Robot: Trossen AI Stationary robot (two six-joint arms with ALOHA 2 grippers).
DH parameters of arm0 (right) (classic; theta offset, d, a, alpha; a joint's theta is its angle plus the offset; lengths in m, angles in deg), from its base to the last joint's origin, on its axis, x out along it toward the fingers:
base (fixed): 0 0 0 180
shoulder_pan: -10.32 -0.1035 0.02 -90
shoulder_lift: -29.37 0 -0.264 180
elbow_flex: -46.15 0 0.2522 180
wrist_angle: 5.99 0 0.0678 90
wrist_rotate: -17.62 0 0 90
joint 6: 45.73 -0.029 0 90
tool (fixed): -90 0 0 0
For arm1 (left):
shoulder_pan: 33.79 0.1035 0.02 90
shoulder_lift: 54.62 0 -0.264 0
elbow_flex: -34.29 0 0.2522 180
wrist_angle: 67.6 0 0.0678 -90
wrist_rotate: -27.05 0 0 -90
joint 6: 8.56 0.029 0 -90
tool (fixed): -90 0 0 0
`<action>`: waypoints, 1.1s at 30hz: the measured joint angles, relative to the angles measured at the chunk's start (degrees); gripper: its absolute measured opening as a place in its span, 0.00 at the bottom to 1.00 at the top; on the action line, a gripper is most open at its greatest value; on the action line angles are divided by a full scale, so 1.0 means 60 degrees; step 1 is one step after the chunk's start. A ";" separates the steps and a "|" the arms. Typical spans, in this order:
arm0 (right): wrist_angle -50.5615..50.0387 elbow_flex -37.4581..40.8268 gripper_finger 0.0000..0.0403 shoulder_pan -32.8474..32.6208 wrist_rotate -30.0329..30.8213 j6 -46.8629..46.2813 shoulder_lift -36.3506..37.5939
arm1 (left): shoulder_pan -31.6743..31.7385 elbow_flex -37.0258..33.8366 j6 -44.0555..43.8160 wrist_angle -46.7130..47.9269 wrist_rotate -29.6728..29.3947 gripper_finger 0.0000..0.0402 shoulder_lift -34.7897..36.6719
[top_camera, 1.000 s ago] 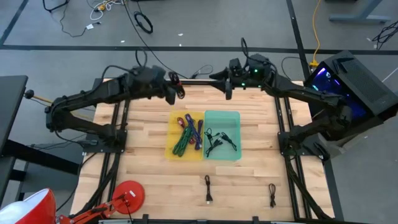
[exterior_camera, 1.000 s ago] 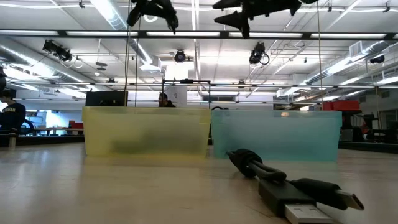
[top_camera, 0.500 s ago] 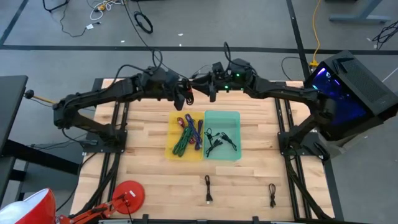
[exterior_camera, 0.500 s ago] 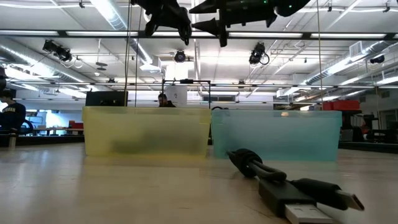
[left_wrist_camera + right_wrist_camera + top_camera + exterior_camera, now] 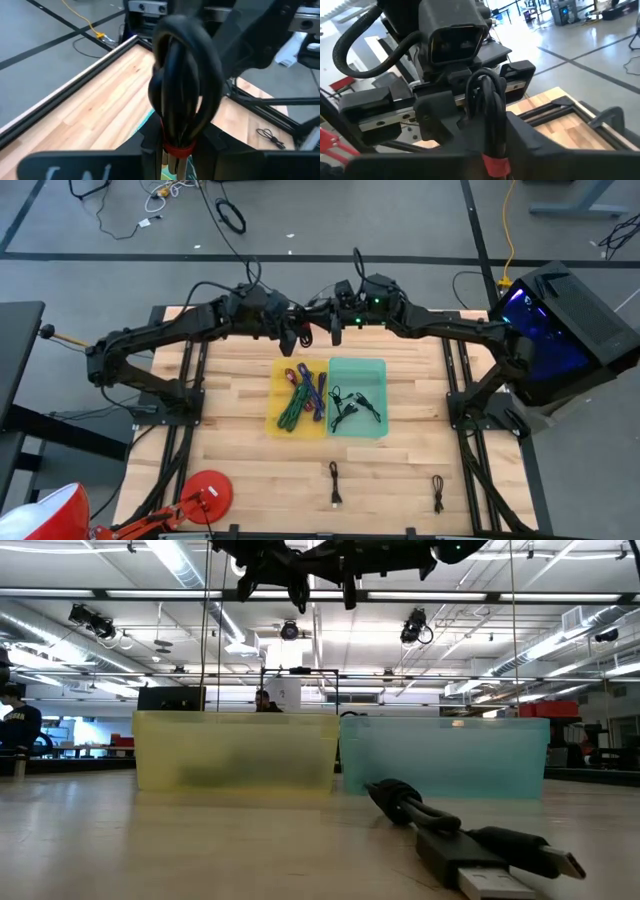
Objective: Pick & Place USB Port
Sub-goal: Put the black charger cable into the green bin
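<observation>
Both claws meet high over the worktop's far edge: the left claw pinches a coiled black cable and the right claw is clamped onto the same bundle. It looks light and floppy, so I'd grip at the red tie where the loops are bunched.

A pale wooden butcher-block table is seen from above, framed by black metal rails. Near its middle, 2 shallow translucent plastic bins are set side by side and touching: a yellow bin and a teal bin. Coloured bundled cables are held in the yellow one, black cables in the teal one. Toward the near edge, well apart from the bins, 2 small coiled black USB cables are laid on the bare wood, one and another.
</observation>
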 joint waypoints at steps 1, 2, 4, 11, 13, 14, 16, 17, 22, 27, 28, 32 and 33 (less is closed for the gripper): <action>-0.0002 0.0000 0.07 0.0000 0.0004 0.0140 0.0000 | 0.0012 0.0000 0.0004 -0.0001 -0.0008 0.17 -0.0002; -0.0027 0.0000 0.05 0.0000 0.0073 0.0266 0.0003 | 0.0037 -0.0004 -0.0004 -0.0011 -0.0046 0.17 -0.0007; -0.0038 0.0000 0.03 -0.0001 0.0299 0.0309 0.0009 | 0.0049 -0.0006 -0.0084 -0.0049 -0.0082 0.17 -0.0007; -0.0377 -0.0011 0.01 0.0557 0.0189 -0.0038 0.0014 | 0.0104 -0.0011 -0.0379 -0.0090 -0.0056 0.39 -0.0033; -0.0529 -0.0011 0.01 0.0639 0.0189 -0.0043 0.0011 | 0.0096 -0.0011 -0.0375 -0.0078 -0.0030 0.47 -0.0032; -0.0612 -0.0011 0.01 0.0666 0.0189 -0.0037 0.0011 | 0.0096 -0.0011 -0.0375 -0.0048 -0.0030 0.50 -0.0016; -0.0850 -0.0011 0.01 0.0723 0.0136 -0.0103 0.0015 | 0.0150 -0.0011 -0.0372 0.0102 -0.0072 0.55 0.0069; -0.1035 -0.0008 0.00 0.0740 0.0086 -0.0199 0.0011 | 0.0198 -0.0007 -0.0361 0.0164 -0.0101 0.56 0.0134; -0.2708 0.0018 0.00 0.0716 0.0182 0.0058 0.0313 | 0.0658 0.0004 -0.0032 0.1256 -0.0902 0.58 0.0589; -0.4851 0.0018 0.00 0.0537 0.0360 0.0173 0.0973 | 0.1254 0.0004 0.0385 0.1935 -0.1852 0.56 0.1097; -0.5240 0.0018 0.00 0.0470 0.0430 0.0084 0.1134 | 0.1373 0.0004 0.0393 0.1991 -0.1941 0.55 0.1169; -0.7182 0.0015 0.00 0.0034 0.1233 -0.0350 0.1656 | 0.1721 0.0004 0.0637 0.2095 -0.1969 0.55 0.1257; -0.7658 0.0015 0.00 -0.0067 0.1437 -0.0538 0.1744 | 0.1797 0.0004 0.0692 0.2146 -0.1971 0.55 0.1275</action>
